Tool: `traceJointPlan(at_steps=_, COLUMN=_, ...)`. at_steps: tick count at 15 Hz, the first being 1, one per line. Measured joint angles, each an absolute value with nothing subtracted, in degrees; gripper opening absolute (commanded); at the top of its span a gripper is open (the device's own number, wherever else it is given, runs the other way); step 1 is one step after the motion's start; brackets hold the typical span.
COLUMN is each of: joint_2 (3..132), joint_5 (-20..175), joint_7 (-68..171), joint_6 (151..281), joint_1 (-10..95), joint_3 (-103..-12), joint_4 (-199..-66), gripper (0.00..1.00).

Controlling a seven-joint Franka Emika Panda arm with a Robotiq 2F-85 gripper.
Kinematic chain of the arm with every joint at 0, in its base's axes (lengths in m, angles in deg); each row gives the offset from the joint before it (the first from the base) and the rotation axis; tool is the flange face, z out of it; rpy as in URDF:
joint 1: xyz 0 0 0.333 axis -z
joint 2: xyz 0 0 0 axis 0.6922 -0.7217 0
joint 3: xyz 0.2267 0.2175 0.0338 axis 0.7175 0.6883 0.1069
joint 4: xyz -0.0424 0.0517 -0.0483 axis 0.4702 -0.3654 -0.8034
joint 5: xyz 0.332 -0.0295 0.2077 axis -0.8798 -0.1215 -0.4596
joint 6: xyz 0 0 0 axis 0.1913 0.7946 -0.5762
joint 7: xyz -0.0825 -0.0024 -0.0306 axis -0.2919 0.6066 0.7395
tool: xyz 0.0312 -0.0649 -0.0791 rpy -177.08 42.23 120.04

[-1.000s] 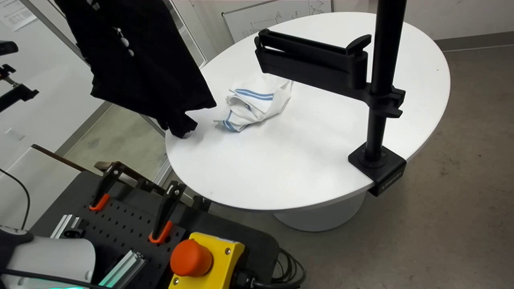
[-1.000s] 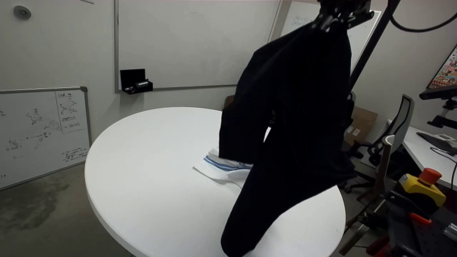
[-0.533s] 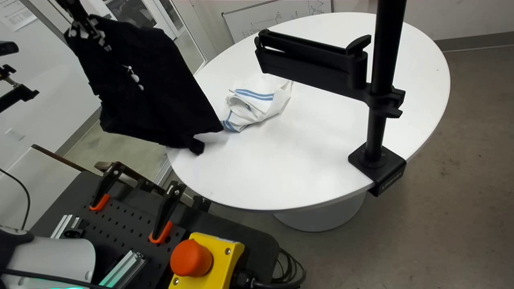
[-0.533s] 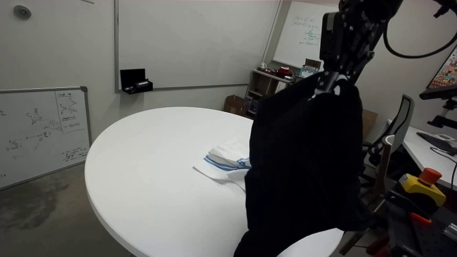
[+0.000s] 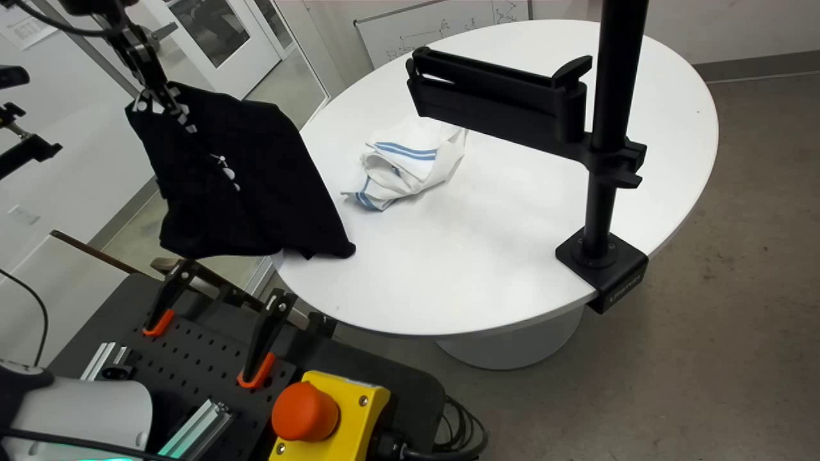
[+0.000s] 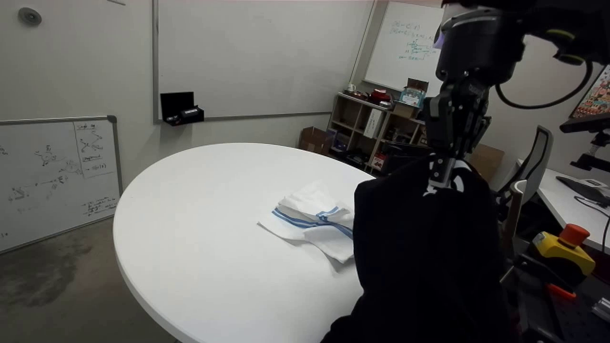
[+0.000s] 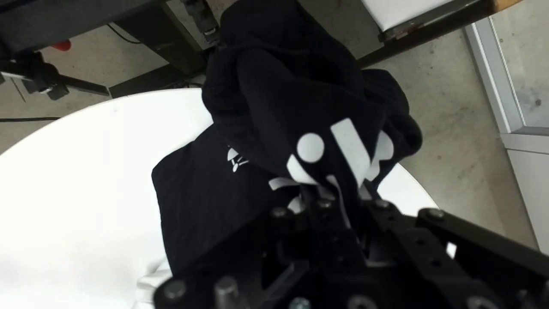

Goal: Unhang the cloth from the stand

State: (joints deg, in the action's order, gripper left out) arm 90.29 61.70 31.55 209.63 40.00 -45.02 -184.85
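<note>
A round white table (image 5: 448,275) stands before me, the biggest thing here. Near it is a black bench (image 5: 346,358), at lower left in an exterior view. At the table's rim rises the black stand (image 5: 602,160), an upright pole on a block base, its folded bracket (image 5: 500,109) reaching in over the tabletop.

Then comes the black cloth (image 5: 262,205), dangling well apart from the stand, over towards a different stretch of the table's edge. It hangs in loose folds and, in an exterior view, hides a good part of the tabletop; whether its hem touches the table I can't make out. A white towel (image 5: 416,169) with blue stripes lies crumpled on the table, partly behind the black cloth in an exterior view.

Smaller again, the pincer (image 6: 443,178) points downward, clamped on the upper part of the black cloth, with the fabric bunched below it. At the bench is a yellow box (image 5: 362,413) topped by an orange-red button (image 5: 304,410). Least of all are the pieces of white print (image 7: 351,146) on the black cloth, close by the fingertips in the wrist view.
</note>
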Motion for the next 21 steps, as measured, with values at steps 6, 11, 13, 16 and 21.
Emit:
traceJointPlan(at_steps=6, joint_2=86.15, joint_5=62.95, joint_7=31.47, joint_6=215.78, joint_1=39.72, joint_3=-45.02, joint_4=-183.55, gripper=0.03)
traceJointPlan(at_steps=11, joint_2=84.44, joint_5=64.78, joint_7=31.47, joint_6=227.7, joint_1=37.87, joint_3=-44.87, joint_4=-183.47, gripper=0.03)
traceJointPlan(at_steps=13, joint_2=83.51, joint_5=66.33, joint_7=31.38, joint_6=230.02, joint_1=37.15, joint_3=-44.71, joint_4=-183.46, gripper=0.37)
traceJointPlan(at_steps=16, joint_2=82.26, joint_5=68.48, joint_7=30.72, joint_6=231.43, joint_1=36.33, joint_3=-44.65, joint_4=-183.43, gripper=0.57)
traceJointPlan(at_steps=21, joint_2=81.8, joint_5=68.67, joint_7=30.53, joint_6=231.69, joint_1=36.1, joint_3=-44.76, joint_4=-183.36, gripper=0.92)
